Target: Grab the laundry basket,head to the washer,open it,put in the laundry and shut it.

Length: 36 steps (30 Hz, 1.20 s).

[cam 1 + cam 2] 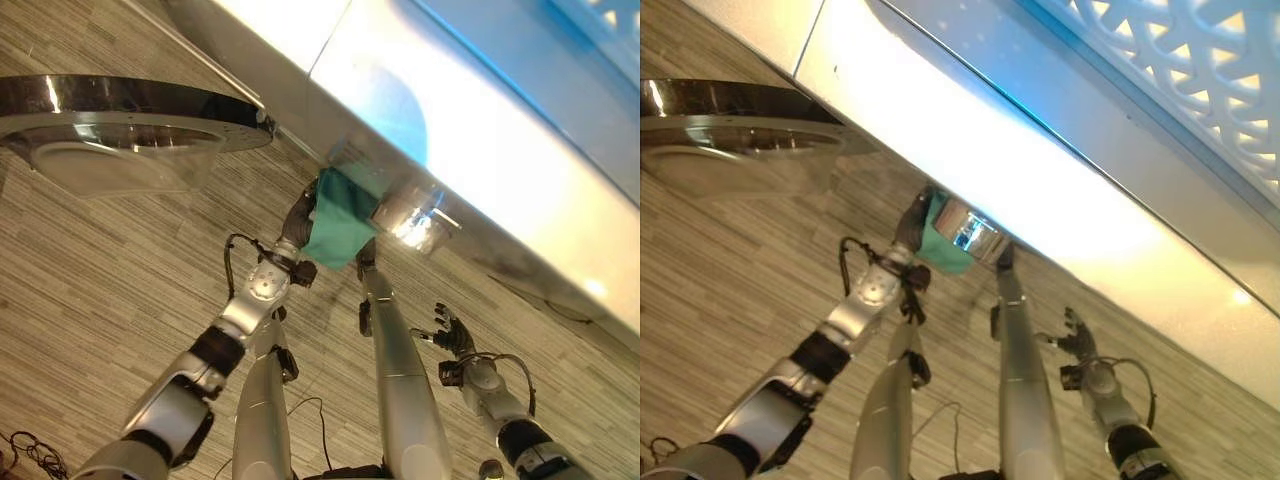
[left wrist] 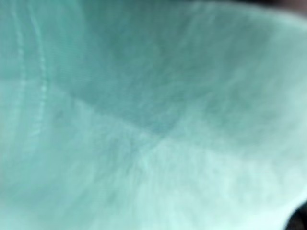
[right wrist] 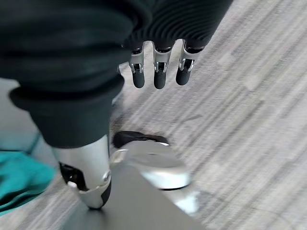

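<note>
A teal cloth (image 1: 340, 228) hangs at the chrome-rimmed mouth of the white washer (image 1: 480, 130), partly inside the opening (image 1: 410, 215). My left hand (image 1: 298, 225) reaches up against the cloth's left edge, its front end buried in the fabric. The left wrist view has the teal cloth (image 2: 153, 115) pressed very close. The washer's round glass door (image 1: 130, 120) stands swung open to the left. My right hand (image 1: 452, 335) hovers low at the right, apart from the washer, fingers (image 3: 156, 72) straight and holding nothing. A corner of the teal cloth (image 3: 19, 182) shows in the right wrist view.
The open door (image 1: 740, 130) juts out over the grey wood-grain floor (image 1: 120, 270) on the left side. The washer's white front (image 1: 1040, 190) runs diagonally across the top. A patterned white screen (image 1: 1180, 60) lies beyond it.
</note>
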### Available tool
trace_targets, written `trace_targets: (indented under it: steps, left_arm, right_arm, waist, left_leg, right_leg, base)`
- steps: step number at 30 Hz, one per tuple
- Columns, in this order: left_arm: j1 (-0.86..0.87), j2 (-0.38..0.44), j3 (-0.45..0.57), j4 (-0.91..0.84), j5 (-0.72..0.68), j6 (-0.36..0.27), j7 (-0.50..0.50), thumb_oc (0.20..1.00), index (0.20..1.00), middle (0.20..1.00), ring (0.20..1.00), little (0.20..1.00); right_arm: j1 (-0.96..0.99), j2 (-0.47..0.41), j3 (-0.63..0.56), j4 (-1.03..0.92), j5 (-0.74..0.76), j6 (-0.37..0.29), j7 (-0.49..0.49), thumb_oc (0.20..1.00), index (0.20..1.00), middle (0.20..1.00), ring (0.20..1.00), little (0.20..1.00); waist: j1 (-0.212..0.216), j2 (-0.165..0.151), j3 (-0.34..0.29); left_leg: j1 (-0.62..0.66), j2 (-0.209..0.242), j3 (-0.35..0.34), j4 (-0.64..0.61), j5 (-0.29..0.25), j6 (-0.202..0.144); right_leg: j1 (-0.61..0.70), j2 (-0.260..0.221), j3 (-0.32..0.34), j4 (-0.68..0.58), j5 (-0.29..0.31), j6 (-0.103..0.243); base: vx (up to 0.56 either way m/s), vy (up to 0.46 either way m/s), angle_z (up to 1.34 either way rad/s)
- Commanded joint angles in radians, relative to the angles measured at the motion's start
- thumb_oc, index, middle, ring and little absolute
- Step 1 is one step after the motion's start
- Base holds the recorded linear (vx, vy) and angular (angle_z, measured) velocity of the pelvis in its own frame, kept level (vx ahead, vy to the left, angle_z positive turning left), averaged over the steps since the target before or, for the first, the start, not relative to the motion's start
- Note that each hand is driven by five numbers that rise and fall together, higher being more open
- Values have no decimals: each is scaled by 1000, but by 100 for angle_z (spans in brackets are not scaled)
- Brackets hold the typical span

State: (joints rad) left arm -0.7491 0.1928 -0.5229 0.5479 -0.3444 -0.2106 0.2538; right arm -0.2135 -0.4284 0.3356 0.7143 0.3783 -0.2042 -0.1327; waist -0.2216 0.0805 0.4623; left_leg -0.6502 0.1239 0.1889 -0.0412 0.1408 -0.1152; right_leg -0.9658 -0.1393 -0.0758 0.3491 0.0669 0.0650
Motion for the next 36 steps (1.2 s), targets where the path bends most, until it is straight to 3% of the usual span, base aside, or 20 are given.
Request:
trace_targets:
  steps: [1,3,4,8,10,13,15,16,18,21,24,25,26,27,28,29,30,31,34,36]
  left_arm:
    - [-168,-16,9,89,-5,-56,85,200,200,200,200,200]
    - [-242,-46,7,153,-38,-54,91,200,200,200,200,200]
    - [-391,-75,16,292,-67,-41,110,200,200,200,200,200]
    - [-578,-49,55,466,-115,-24,108,200,200,200,200,200]
    - [-678,-1,81,547,-149,-16,108,200,200,200,200,200]
    - [-810,79,163,609,-348,-31,84,200,200,200,200,200]
    - [-834,93,182,615,-402,-39,80,200,200,200,200,200]
    - [-883,116,206,597,-502,-64,82,200,200,200,200,200]
    - [-906,122,207,579,-524,-79,93,200,200,200,200,200]
    - [-998,97,228,435,-687,-192,131,200,200,200,200,200]
    - [-973,40,243,220,-739,-296,133,200,200,200,200,200]
    - [-951,24,228,184,-736,-288,113,200,200,200,200,200]
    - [-946,23,228,180,-736,-288,113,266,266,266,266,266]
    - [-940,83,111,250,-583,-187,97,1000,1000,1000,1000,1000]
    - [-953,125,44,303,-490,-144,77,1000,1000,1000,1000,1000]
    - [-959,125,42,308,-489,-144,75,1000,1000,1000,1000,1000]
    - [-999,196,-75,405,-250,-64,71,1000,1000,1000,1000,1000]
    - [-1091,275,-329,599,277,90,125,1000,1000,1000,1000,1000]
    - [-1127,287,-578,692,833,225,178,1000,1000,1000,1000,1000]
    - [-1104,282,-643,694,1001,259,148,1000,1000,1000,1000,1000]
  right_arm:
    - [33,12,31,-39,6,-43,-33,1000,1000,1000,1000,1000]
    - [24,4,40,-42,9,-45,-38,1000,1000,1000,1000,1000]
    - [8,-12,59,-49,16,-48,-48,1000,1000,1000,1000,1000]
    - [-4,-41,73,-62,36,-58,-45,1000,1000,1000,1000,1000]
    - [-1,-63,81,-80,40,-66,-37,1000,1000,1000,1000,1000]
    - [18,-94,71,-97,42,-71,-30,1000,1000,1000,1000,1000]
    - [27,-97,66,-95,37,-68,-31,1000,1000,1000,1000,1000]
    - [28,-108,58,-87,33,-60,-32,1000,1000,1000,1000,1000]
    - [27,-111,53,-82,34,-57,-33,1000,1000,1000,1000,1000]
    - [38,-110,41,-72,33,-50,-37,1000,1000,1000,1000,1000]
    - [66,-116,43,-95,20,-44,-32,1000,1000,1000,1000,1000]
    - [76,-129,44,-104,17,-41,-26,1000,1000,1000,1000,1000]
    - [79,-129,44,-106,17,-40,-25,1000,1000,1000,1000,1000]
    - [92,-160,19,-121,39,-45,-6,1000,1000,1000,1000,1000]
    - [104,-172,10,-128,44,-52,5,1000,1000,1000,1000,1000]
    - [103,-170,10,-128,45,-52,6,1000,1000,1000,1000,1000]
    - [108,-184,-2,-119,56,-58,20,1000,1000,1000,1000,1000]
    - [96,-204,-5,-96,38,-66,41,1000,1000,1000,1000,1000]
    - [46,-212,25,-54,30,-100,44,1000,1000,1000,1000,1000]
    - [38,-219,23,-45,48,-114,43,1000,1000,1000,1000,1000]
  waist:
    - [-21,-46,4]
    - [-31,-50,4]
    - [-55,-62,1]
    - [-91,-82,-5]
    - [-117,-97,-13]
    - [-150,-104,-34]
    - [-156,-102,-38]
    - [-163,-97,-43]
    - [-165,-96,-45]
    - [-178,-80,-51]
    - [-185,-77,-54]
    - [-187,-78,-58]
    - [-186,-78,-60]
    - [-180,-64,-66]
    - [-177,-57,-65]
    - [-178,-60,-63]
    - [-171,-47,-63]
    - [-165,-36,-60]
    - [-165,-33,-54]
    - [-162,-32,-52]
  left_leg:
    - [-19,39,-12,116,-114,-33]
    - [-19,40,-11,111,-111,-34]
    - [-16,47,-5,100,-106,-38]
    - [-5,61,10,83,-101,-45]
    - [2,74,22,72,-97,-51]
    - [32,95,57,33,-93,-62]
    - [39,101,66,27,-94,-64]
    - [58,105,82,17,-95,-67]
    - [66,107,89,10,-93,-68]
    - [92,111,108,-14,-88,-67]
    - [106,114,117,-19,-89,-66]
    - [109,116,118,-18,-90,-66]
    - [109,116,118,-18,-90,-66]
    - [110,113,114,-15,-87,-63]
    - [110,112,113,-16,-84,-63]
    - [111,112,112,-16,-84,-63]
    - [111,110,111,-18,-80,-63]
    - [106,111,110,-19,-68,-65]
    - [109,119,107,-27,-68,-68]
    - [116,121,103,-34,-70,-69]
  right_leg:
    - [66,26,56,-151,-20,84]
    - [64,28,56,-152,-19,85]
    - [57,36,61,-155,-18,85]
    - [47,53,70,-158,-17,89]
    - [37,67,75,-158,-17,92]
    - [22,94,86,-162,-24,103]
    - [17,99,91,-161,-27,106]
    - [12,111,99,-159,-31,110]
    - [10,115,103,-158,-32,112]
    - [1,126,112,-159,-38,118]
    - [-8,137,118,-150,-44,116]
    - [-8,140,118,-146,-46,114]
    - [-8,140,118,-145,-47,114]
    - [-2,139,114,-148,-46,109]
    - [0,136,112,-151,-44,107]
    - [2,135,111,-151,-44,107]
    - [5,131,107,-153,-42,105]
    - [8,124,102,-158,-33,101]
    - [9,121,97,-147,-40,100]
    - [18,120,95,-147,-45,101]
  base:
    - [3,-12,4]
    - [8,-7,4]
    - [0,0,0]
    - [23,-10,-6]
    - [56,-11,-23]
    - [89,-15,-34]
    - [68,-10,-22]
    - [70,-11,-16]
    - [68,-15,-14]
    - [67,-6,-14]
    - [25,3,-3]
    - [0,0,0]
    - [0,0,0]
    - [0,0,0]
    - [0,0,0]
    - [0,0,0]
    - [-39,23,-3]
    - [-45,33,1]
    - [-18,47,3]
    - [-6,39,5]
